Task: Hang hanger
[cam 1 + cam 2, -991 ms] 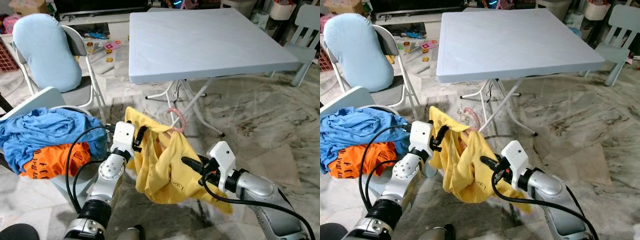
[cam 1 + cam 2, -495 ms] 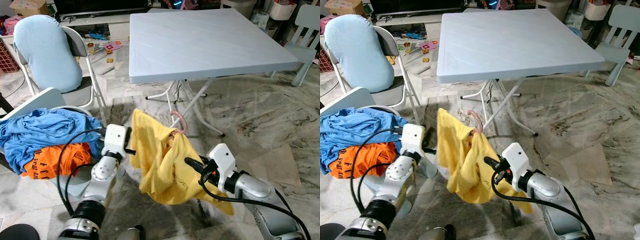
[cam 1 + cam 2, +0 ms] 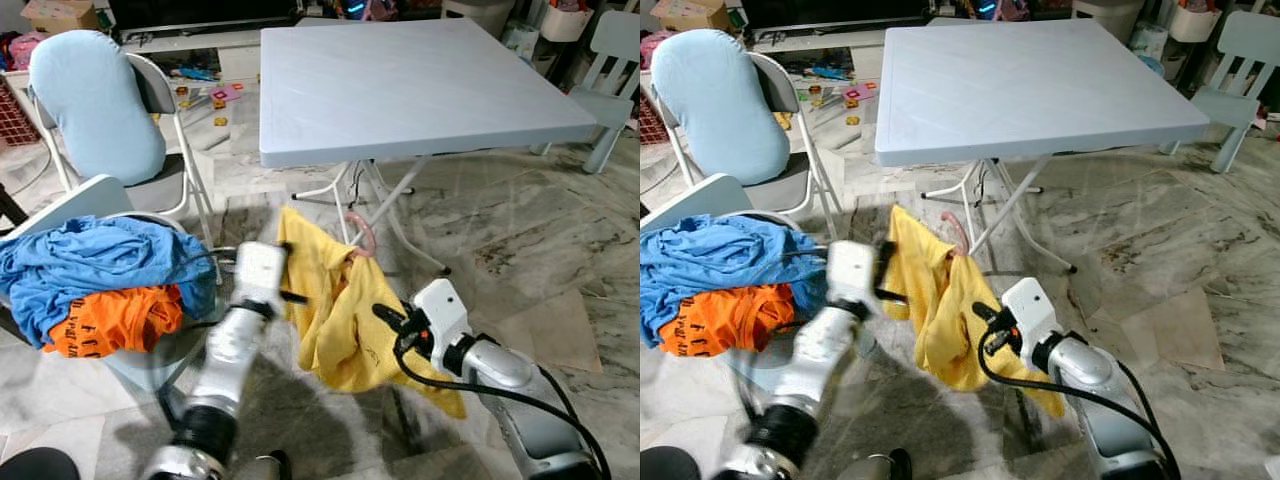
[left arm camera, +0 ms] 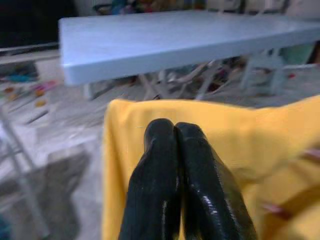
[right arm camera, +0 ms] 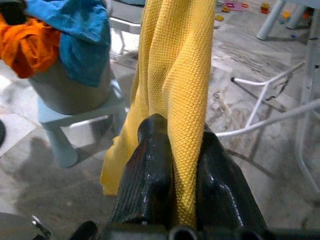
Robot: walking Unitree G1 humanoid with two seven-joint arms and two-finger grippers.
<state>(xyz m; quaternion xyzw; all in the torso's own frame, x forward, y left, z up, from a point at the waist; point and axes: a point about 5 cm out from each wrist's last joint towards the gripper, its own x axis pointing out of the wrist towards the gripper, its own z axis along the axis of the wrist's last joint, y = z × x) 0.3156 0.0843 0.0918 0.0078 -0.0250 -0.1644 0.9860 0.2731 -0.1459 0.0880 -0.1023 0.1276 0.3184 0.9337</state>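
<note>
A yellow shirt (image 3: 340,310) hangs on a pink hanger, whose hook (image 3: 366,238) sticks up above the cloth, in front of the table. My right gripper (image 3: 385,315) is shut on the shirt's folds from the right; the right wrist view shows the yellow cloth (image 5: 175,65) pinched between its fingers (image 5: 152,150). My left gripper (image 3: 298,297) is at the shirt's left edge, blurred by motion. In the left wrist view its fingers (image 4: 165,150) are pressed together, with the yellow cloth (image 4: 120,165) just behind them.
A pale blue folding table (image 3: 420,80) stands just beyond the shirt. At the left are a folding chair with a blue cushion (image 3: 95,100) and a small stool (image 5: 80,100) piled with blue clothes (image 3: 100,265) and orange clothes (image 3: 110,320). Toys (image 3: 215,95) litter the marble floor.
My left arm let go of the shirt's edge, drew back to the left, and has now swung right to the shirt again. The shirt has shifted slightly right and up.
</note>
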